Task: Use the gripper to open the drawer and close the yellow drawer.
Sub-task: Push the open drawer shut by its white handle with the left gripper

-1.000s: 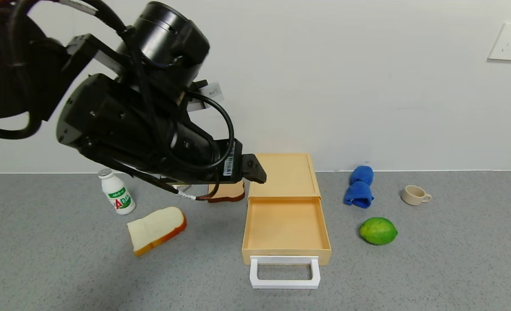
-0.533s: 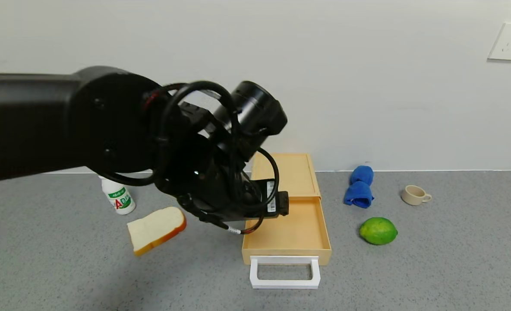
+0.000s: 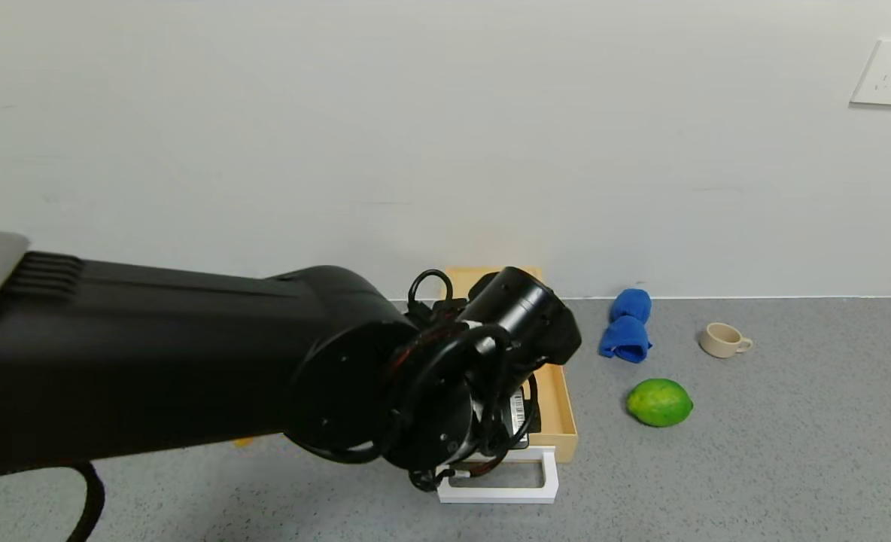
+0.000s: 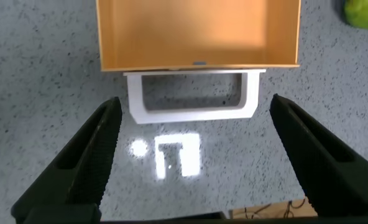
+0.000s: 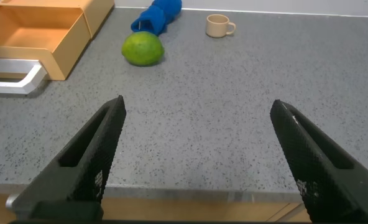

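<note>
The pale yellow drawer [image 3: 560, 406] stands by the wall with its tray pulled out. Its white loop handle [image 3: 524, 493] lies on the counter at the front. My left arm reaches across the head view and covers most of the tray. In the left wrist view the tray [image 4: 196, 31] is empty and the handle [image 4: 193, 113] lies flat. My left gripper [image 4: 194, 106] hangs above the handle, open wide, with one dark finger on each side and apart from it. My right gripper [image 5: 197, 102] is open and empty near the counter's front edge, right of the drawer [image 5: 47, 31].
A green lime [image 3: 659, 402], a rolled blue cloth [image 3: 626, 327] and a small beige cup [image 3: 722, 339] sit right of the drawer. The white wall runs close behind. The left arm hides the counter left of the drawer.
My left arm has swung down and to the right, from above the bread and drawer box to over the tray's front and handle. It now hides the bottle and bread. The drawer has not moved.
</note>
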You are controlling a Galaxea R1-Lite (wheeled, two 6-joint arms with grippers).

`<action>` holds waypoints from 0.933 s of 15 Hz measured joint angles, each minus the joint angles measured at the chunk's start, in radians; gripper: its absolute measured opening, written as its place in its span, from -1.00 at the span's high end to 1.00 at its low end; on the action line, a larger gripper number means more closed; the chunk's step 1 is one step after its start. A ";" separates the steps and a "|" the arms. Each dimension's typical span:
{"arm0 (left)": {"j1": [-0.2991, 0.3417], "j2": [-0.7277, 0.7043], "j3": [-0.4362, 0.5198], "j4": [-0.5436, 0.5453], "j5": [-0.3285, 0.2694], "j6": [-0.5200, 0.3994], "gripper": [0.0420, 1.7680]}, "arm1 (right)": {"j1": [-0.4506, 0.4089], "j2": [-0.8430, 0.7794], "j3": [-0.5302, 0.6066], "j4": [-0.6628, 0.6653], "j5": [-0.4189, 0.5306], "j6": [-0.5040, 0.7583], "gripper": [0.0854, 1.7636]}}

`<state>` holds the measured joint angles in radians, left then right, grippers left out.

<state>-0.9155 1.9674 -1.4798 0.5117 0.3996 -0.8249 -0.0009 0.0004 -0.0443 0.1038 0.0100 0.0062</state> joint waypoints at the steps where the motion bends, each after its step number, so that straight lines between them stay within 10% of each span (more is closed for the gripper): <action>1: -0.011 0.000 0.039 -0.054 0.020 -0.004 -0.94 | 0.000 0.000 0.000 0.000 0.000 0.000 -0.94; 7: -0.082 0.039 0.150 -0.156 0.137 -0.094 -0.94 | 0.000 0.000 0.000 0.000 0.000 0.000 -0.94; 14: -0.101 0.118 0.174 -0.225 0.135 -0.122 -0.94 | 0.000 0.000 0.000 0.000 0.000 0.000 -0.94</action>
<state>-1.0170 2.0855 -1.3062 0.2866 0.5345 -0.9468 -0.0009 0.0004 -0.0443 0.1038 0.0104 0.0057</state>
